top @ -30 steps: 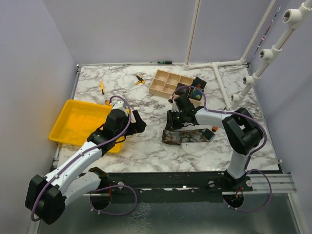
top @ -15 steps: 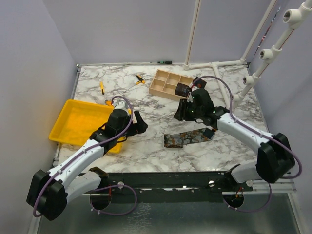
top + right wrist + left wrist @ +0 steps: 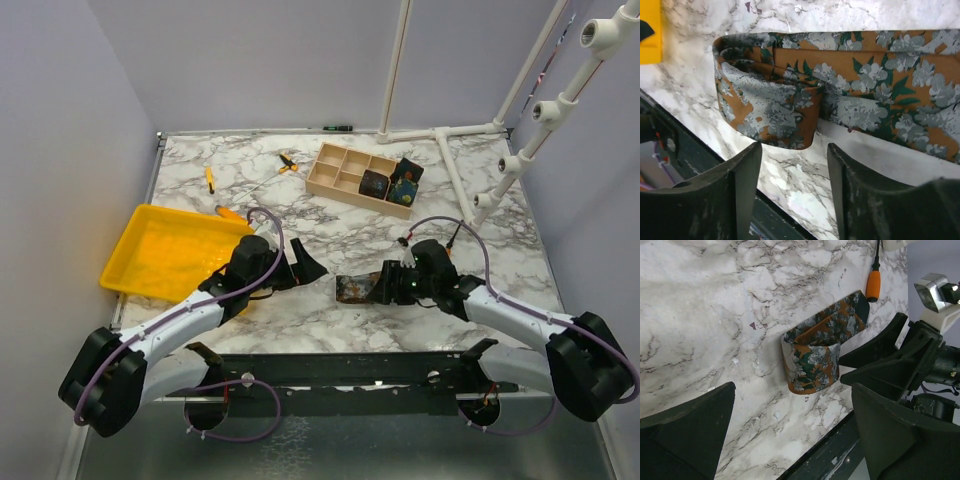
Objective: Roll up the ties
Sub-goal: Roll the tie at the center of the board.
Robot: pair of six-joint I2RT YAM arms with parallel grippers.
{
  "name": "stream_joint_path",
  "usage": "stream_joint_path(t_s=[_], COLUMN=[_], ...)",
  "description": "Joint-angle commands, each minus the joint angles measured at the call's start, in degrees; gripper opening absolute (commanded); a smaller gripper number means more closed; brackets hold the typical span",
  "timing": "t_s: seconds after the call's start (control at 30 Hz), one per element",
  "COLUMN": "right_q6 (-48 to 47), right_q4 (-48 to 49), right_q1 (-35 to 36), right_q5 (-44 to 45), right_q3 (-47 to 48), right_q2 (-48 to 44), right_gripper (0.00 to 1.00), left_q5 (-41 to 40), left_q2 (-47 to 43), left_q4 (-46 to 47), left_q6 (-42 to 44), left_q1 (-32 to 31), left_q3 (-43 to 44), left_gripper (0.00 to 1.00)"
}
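Note:
A rust-brown tie with grey and green flowers (image 3: 350, 290) lies on the marble table near the front edge, its left end folded over into a loose loop (image 3: 811, 366). My right gripper (image 3: 380, 287) is open and empty, low over the table, with the folded end (image 3: 771, 107) just beyond its fingertips (image 3: 744, 176). My left gripper (image 3: 305, 269) is open and empty, a little left of the tie, pointing at it (image 3: 790, 440). Three dark rolled ties (image 3: 375, 183) (image 3: 405, 183) sit in the wooden box.
A yellow tray (image 3: 150, 255) lies at the left under my left arm. The compartmented wooden box (image 3: 345, 170) stands at the back. Orange-handled screwdrivers lie at the back left (image 3: 209, 178) (image 3: 288, 162), one beside the tie (image 3: 873, 285). White pipes (image 3: 455, 170) run along the right.
My right gripper has swung from beside the wooden box down to the tie's left end. My left gripper has moved right, toward the tie. The tie's end is still folded over.

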Motion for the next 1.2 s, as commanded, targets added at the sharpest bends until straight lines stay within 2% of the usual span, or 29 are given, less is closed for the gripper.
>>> stream_joint_path(t_s=[0.0, 0.3, 0.73, 1.17], right_q6=[5.85, 7.96, 2.44, 1.02], right_q4=[8.07, 11.49, 12.92, 12.03], right_q1=[0.27, 0.27, 0.23, 0.23], right_q5=[-0.51, 2.06, 1.08, 3.54], right_q3=[-2.63, -0.36, 3.5, 3.0], right_q2=[-3.17, 4.81, 11.56, 14.06], right_gripper=[0.62, 0.64, 0.47, 0.46], left_q5=[2.02, 2.82, 7.75, 9.12], left_q2=[1.73, 4.92, 14.7, 27.12], left_q4=[4.14, 5.29, 11.25, 15.34], left_q6=[-1.21, -0.8, -1.49, 0.6], left_q1=[-1.0, -1.27, -3.42, -4.54], left_q3=[-0.83, -2.05, -1.14, 5.26], left_gripper=[0.99, 0.99, 0.99, 0.96])
